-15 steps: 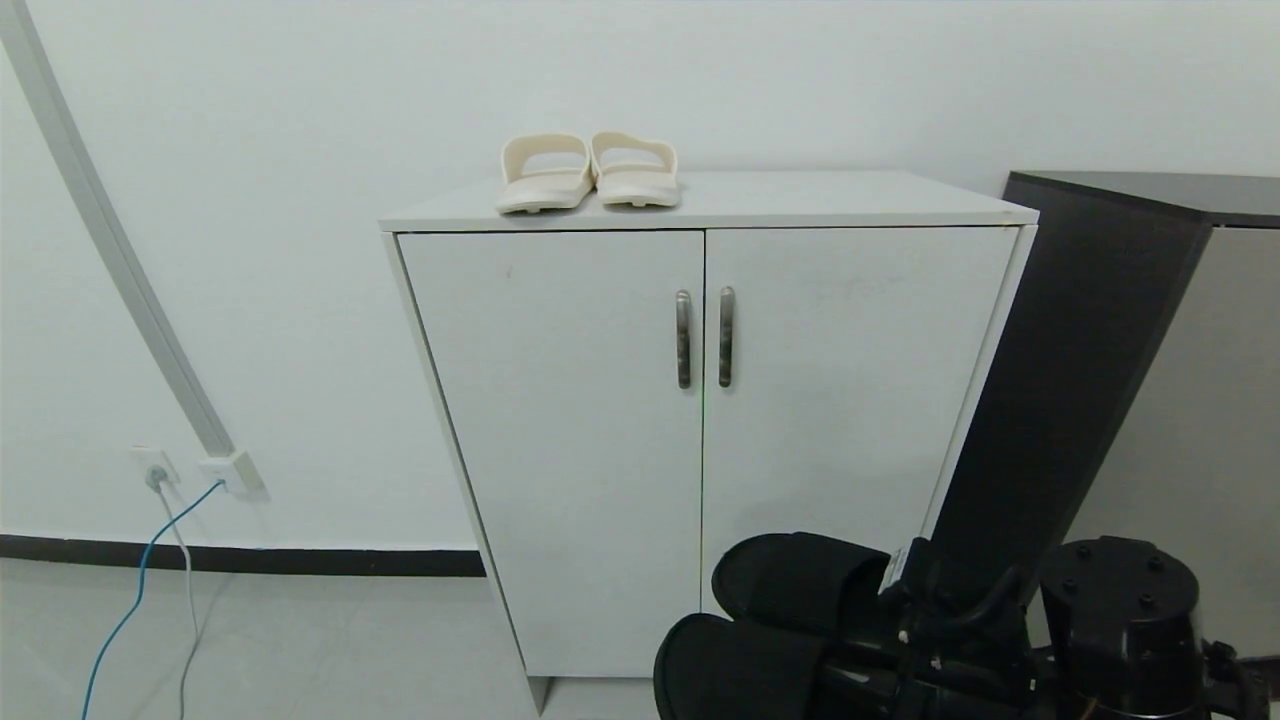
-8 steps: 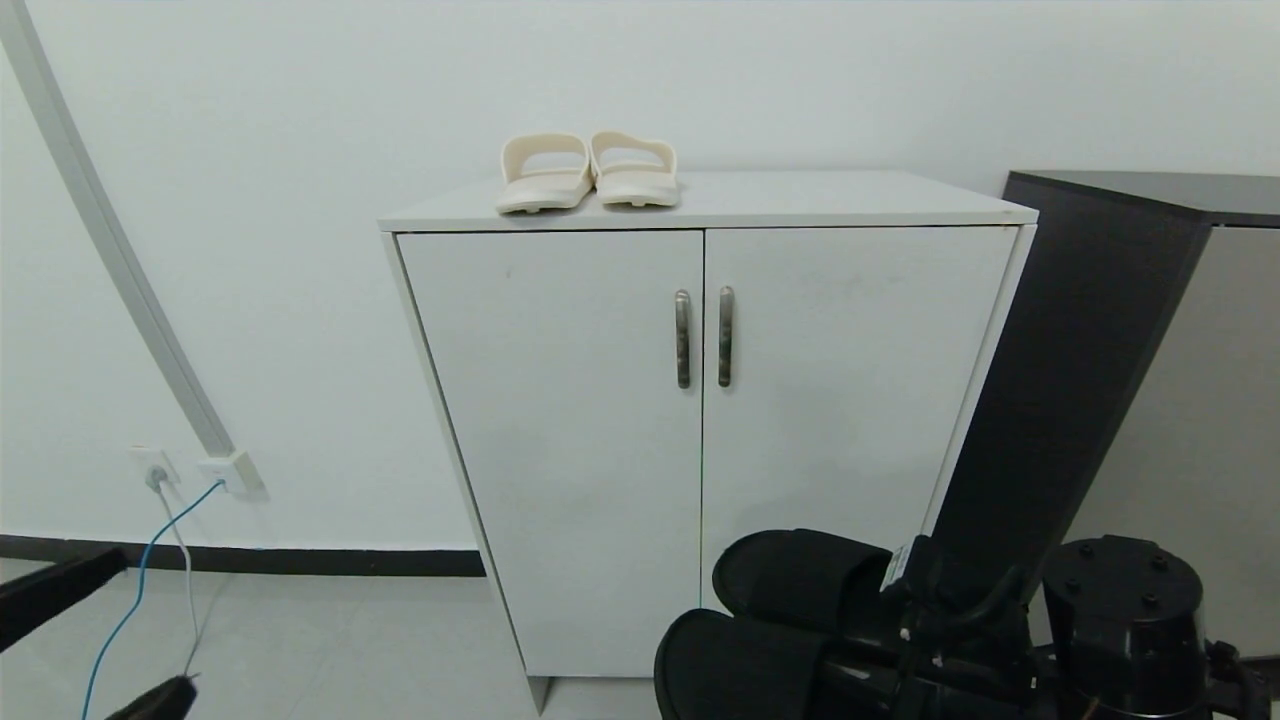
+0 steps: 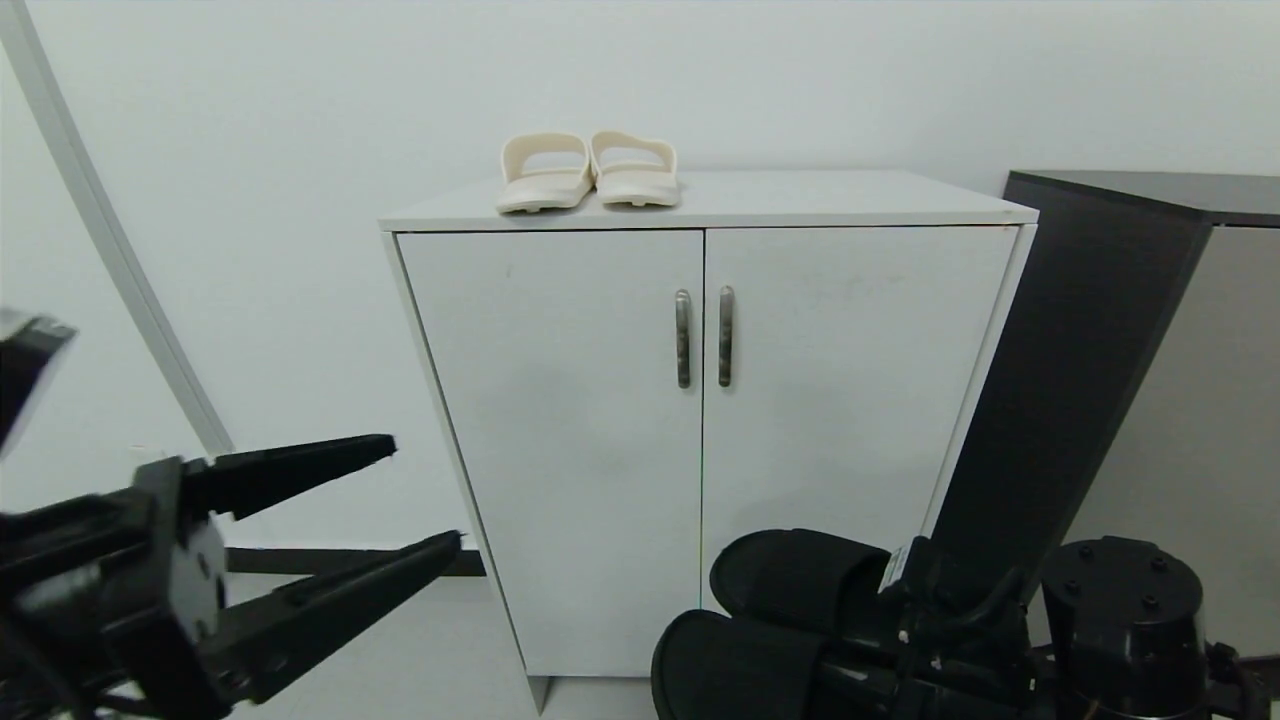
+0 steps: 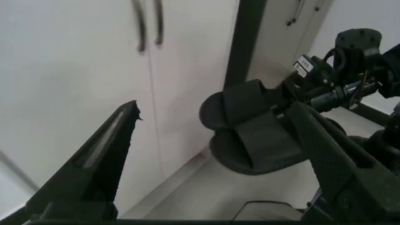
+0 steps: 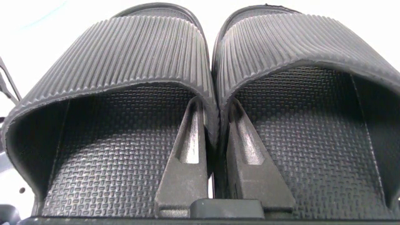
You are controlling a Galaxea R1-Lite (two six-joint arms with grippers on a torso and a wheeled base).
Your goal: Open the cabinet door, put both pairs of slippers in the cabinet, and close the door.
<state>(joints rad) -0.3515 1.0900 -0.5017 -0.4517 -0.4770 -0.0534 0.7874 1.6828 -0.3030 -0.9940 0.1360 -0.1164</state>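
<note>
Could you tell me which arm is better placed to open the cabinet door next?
Left. The left pincer is open and empty near the closed cabinet doors; the right pincer is shut on the black slippers.

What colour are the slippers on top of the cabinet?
The slippers are cream; the head view shows them best.

It was a plain indoor room, perhaps a home entryway: a white two-door cabinet (image 3: 560, 440) against a bare white wall (image 3: 250, 200), a dark cabinet (image 3: 1090, 380) beside it, black skirting (image 3: 300, 560), grey floor (image 3: 470, 650).
</note>
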